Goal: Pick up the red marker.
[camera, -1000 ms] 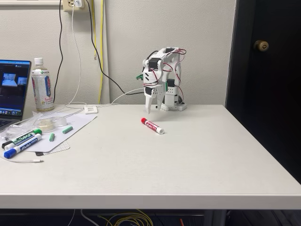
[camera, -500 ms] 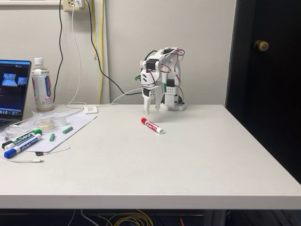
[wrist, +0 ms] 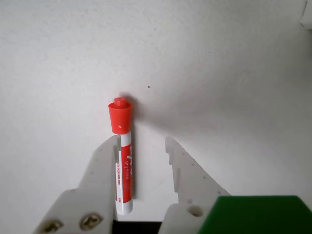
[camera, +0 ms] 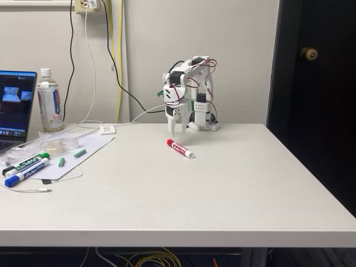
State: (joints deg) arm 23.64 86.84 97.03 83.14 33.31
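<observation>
Red marker (camera: 180,149): flat on bench (camera: 233,183), mid-bench near arm base, cap toward far left in fixed view; in wrist view (wrist: 123,156) lying lengthwise, cap away from camera, barrel hugging left finger.
Jaws: gripper (camera: 176,133) spread, empty, pointed down; marker sits in gap but off-centre in wrist view (wrist: 141,141).
Change: over last second arm swung down and forward, tips lower and nearer marker's cap end; marker unmoved.
Meaning: approach stage, no grasp yet; likely needs slight sideways shift, more descent, then closing.
Risk: left finger may land on barrel and roll it.
Clutter: green-capped marker (camera: 28,162), blue-capped marker (camera: 25,173), bottle (camera: 49,101), laptop (camera: 14,108) far left, well apart.
</observation>
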